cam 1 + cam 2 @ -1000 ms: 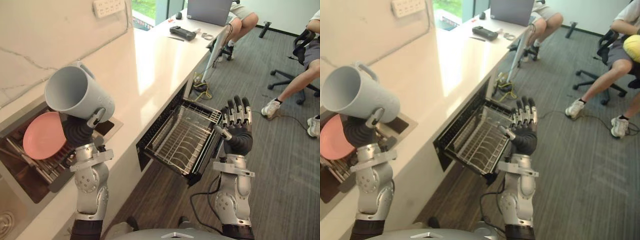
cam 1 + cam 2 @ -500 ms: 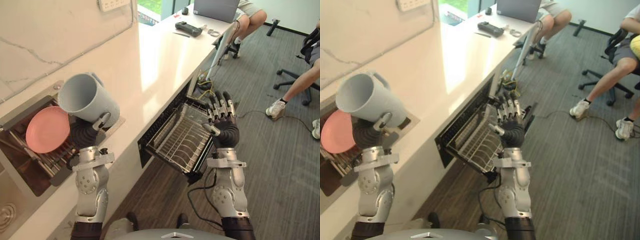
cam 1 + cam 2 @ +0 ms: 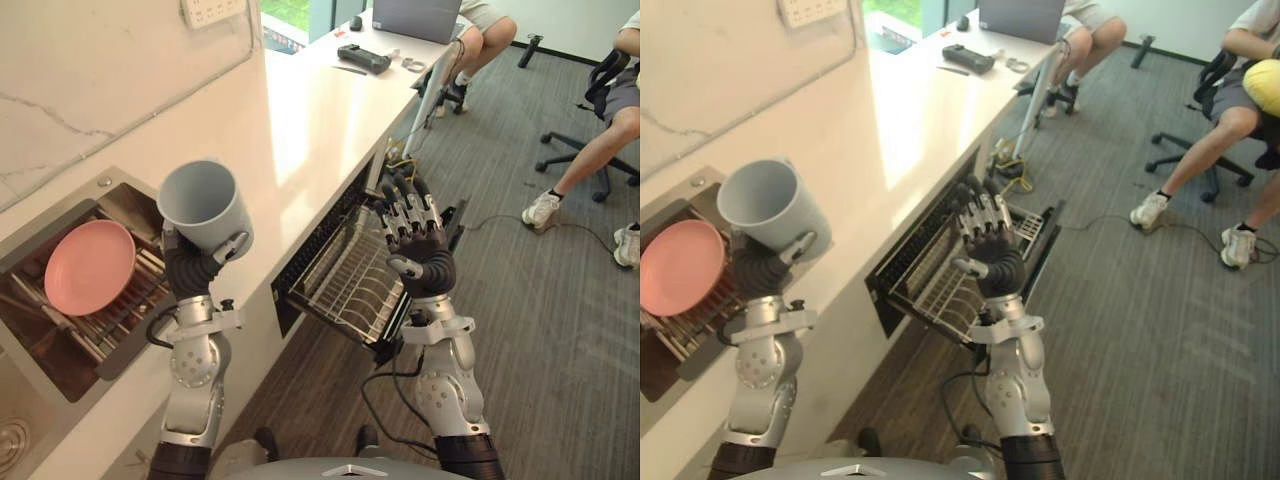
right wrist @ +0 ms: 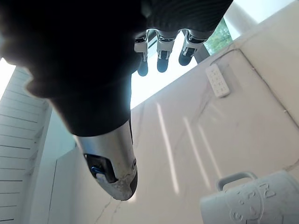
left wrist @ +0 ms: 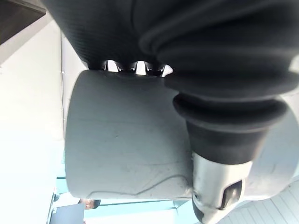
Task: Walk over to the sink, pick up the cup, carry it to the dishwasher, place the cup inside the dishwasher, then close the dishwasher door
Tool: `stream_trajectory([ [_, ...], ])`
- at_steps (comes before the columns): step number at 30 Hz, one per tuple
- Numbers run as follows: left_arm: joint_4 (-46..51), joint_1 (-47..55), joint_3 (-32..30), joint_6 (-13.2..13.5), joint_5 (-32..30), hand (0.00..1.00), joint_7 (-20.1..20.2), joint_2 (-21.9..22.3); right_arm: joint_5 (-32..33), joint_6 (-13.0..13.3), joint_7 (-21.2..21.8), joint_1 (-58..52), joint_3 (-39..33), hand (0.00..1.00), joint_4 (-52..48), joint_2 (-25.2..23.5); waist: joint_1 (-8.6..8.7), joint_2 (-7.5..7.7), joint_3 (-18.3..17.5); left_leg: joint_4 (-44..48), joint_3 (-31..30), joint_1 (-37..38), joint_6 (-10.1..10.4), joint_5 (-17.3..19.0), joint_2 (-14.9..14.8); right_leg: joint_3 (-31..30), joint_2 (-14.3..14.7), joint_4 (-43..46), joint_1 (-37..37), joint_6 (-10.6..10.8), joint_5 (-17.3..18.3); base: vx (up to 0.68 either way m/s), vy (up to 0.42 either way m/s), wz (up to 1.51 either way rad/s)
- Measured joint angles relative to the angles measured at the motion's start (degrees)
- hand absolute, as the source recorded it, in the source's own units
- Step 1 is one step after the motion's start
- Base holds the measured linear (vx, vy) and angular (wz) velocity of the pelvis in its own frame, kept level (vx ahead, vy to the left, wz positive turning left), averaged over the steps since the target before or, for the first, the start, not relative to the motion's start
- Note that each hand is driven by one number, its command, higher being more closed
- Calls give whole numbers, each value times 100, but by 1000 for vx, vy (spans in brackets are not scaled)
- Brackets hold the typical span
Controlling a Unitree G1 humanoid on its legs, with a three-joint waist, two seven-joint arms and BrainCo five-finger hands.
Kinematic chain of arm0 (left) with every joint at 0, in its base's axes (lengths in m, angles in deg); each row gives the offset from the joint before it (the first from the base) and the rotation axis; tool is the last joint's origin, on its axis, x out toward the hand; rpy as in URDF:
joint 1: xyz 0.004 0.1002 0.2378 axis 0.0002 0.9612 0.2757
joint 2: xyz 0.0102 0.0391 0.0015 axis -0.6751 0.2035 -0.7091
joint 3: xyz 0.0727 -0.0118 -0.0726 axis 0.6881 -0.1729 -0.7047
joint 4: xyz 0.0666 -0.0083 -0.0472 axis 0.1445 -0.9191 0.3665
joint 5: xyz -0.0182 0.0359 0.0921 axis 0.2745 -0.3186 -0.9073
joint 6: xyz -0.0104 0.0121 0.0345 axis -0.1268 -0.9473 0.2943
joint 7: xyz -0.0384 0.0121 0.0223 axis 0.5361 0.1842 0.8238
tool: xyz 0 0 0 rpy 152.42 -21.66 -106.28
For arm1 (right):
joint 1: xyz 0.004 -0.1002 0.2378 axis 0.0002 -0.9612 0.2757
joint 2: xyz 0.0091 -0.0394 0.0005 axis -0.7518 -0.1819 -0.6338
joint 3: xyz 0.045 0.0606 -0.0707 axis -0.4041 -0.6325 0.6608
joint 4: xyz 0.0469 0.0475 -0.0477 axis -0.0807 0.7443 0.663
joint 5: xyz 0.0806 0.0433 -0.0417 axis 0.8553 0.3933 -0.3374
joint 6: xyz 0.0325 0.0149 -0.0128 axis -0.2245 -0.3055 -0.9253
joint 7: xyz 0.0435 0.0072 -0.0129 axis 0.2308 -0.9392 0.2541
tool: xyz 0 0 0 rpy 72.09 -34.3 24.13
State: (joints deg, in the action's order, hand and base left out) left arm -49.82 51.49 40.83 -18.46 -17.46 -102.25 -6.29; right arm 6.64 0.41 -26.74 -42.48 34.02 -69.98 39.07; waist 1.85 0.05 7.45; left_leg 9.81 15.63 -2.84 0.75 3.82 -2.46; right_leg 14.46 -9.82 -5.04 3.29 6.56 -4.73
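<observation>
- The grey mug point(image 3: 205, 205) sits in the left hand point(image 3: 190, 268), above its palm; fingers and thumb are curled round the lower body; the mouth tilts upward, and the handle point(image 4: 233, 179) is free of the fingers.
- It looks rigid, smooth-walled and fairly light; I judge it slippery enough to twist in a loose hold and likely to chip against metal; a wrap round the body, as here, seems steadier than the handle.
- To that hand's outer side lies the sink point(image 3: 45, 355), with a pink plate point(image 3: 88, 265) inside.
- The right hand point(image 3: 415, 245) is raised, fingers straight and spread, holding nothing; just past it is the wire rack point(image 3: 345, 285) of the open dishwasher point(image 3: 315, 245), under the white counter point(image 3: 300, 120).
- The mug is well apart from the rack; this seems to be the carry stage, with placing not yet done.
</observation>
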Motion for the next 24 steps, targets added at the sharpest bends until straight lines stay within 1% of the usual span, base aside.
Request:
stream_trajectory([
  [1,0,-1,14,-17,-165,100,-137,0,0,-28,-1,5,9,0,-3,-1,2,2,-3,1,-2,0,0,0,0,-4,1,0,-3,1,-1,-33,-24,-4],
  [3,0,-1,19,-36,-770,100,-612,2,-1,-83,-23,5,192,0,14,-5,-10,4,-5,2,-15,0,-1,0,0,-44,6,0,-26,7,-12,-28,-23,-8],
  [7,-3,-40,144,-131,-1220,100,-1020,1,-5,-105,-148,5,428,0,19,-3,-45,6,-8,-5,-144,-1,-1,0,4,-85,10,0,-45,7,-26,-36,-26,-5],
  [10,-83,-40,239,-194,-1324,100,-1061,7,-13,-105,-352,2,692,0,37,-4,-45,23,-53,-9,-135,-1,-1,-1,-1,-106,12,1,-58,2,-29,-44,-21,-3],
  [12,-192,-39,255,-216,-1367,100,-1058,7,-19,-102,-519,0,880,0,41,-5,-43,65,-142,-19,-101,0,-1,0,-9,-145,17,1,-83,-2,-35,-35,-24,-7],
  [15,-204,-39,333,-215,-1367,100,-1069,6,-18,-50,-539,-2,912,0,54,-5,-55,134,-201,-20,-33,4,0,0,-11,-218,19,2,-115,-4,-54,-33,-19,-11],
  [19,-231,-38,412,-214,-1369,100,-1102,-1,-12,-35,-638,-2,922,0,146,-4,-74,189,-250,-34,55,66,2,8,-11,-317,16,4,-122,-7,-81,-48,-16,-14],
  [24,-345,-28,568,-215,-1369,100,-1266,-2,-13,16,-763,-11,1082,0,276,2,-73,193,-309,-89,173,186,55,45,-12,-432,10,57,-119,-7,-71,-57,-19,-13],
])
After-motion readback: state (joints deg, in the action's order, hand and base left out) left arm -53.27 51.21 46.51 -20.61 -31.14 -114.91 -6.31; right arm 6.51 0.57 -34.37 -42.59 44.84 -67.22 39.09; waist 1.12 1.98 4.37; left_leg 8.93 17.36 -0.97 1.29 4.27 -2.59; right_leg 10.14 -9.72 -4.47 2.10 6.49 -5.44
